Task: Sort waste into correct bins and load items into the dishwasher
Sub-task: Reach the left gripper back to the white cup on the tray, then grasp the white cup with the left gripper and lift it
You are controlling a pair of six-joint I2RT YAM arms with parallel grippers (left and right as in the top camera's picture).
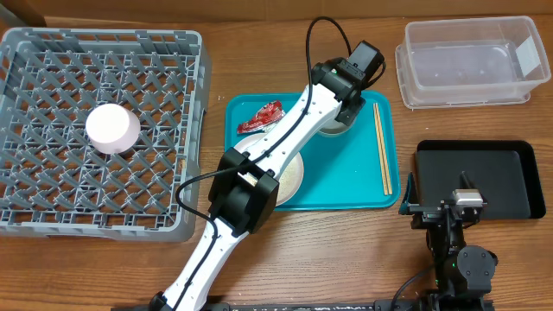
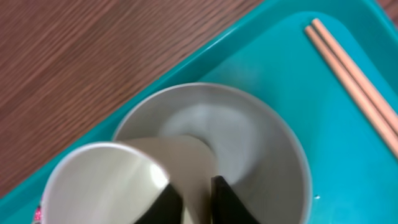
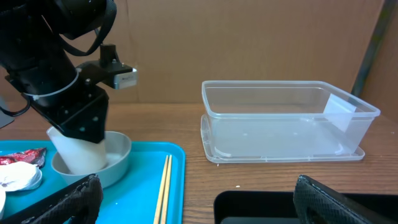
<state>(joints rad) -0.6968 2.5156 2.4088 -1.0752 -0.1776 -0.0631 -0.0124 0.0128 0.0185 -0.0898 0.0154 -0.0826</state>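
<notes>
Teal tray [image 1: 346,183] job, then: what could go wrong from here? asks the operator

Me: My left gripper [image 2: 196,200] has its fingers [image 2: 166,204] drawn together on the wall of the cup [image 2: 102,183], which leans tipped inside the bowl [image 2: 261,143] at the tray's far side. It is a thin pinch, so I judge the cup could swivel or slip as it lifts, or drag the bowl up and drop it back. Just to the right lie the chopsticks [image 1: 382,149]; a sideways swing could knock them off the tray.

Operator: And your other hand?

Me: My right gripper [image 1: 441,203] hangs with its fingers wide apart and nothing between them, at the near edge of the black tray [image 1: 510,177]. No trouble there unless it reaches for the teal tray at the same time.

Operator: What holds what, left to right?

Me: The rack [image 1: 104,36] has one white bowl [image 1: 112,128] on its grid; which way up it sits I cannot tell. The teal tray carries the red wrapper [image 1: 261,117], a white scrap [image 3: 17,175], the plate [image 1: 294,177] half under my arm [image 1: 285,134], the bowl with the cup, and the chopsticks. The tub [image 1: 467,26] looks bare except for a label [image 1: 527,56] on its wall. The black tray looks bare too, so no waste is sorted yet
</notes>
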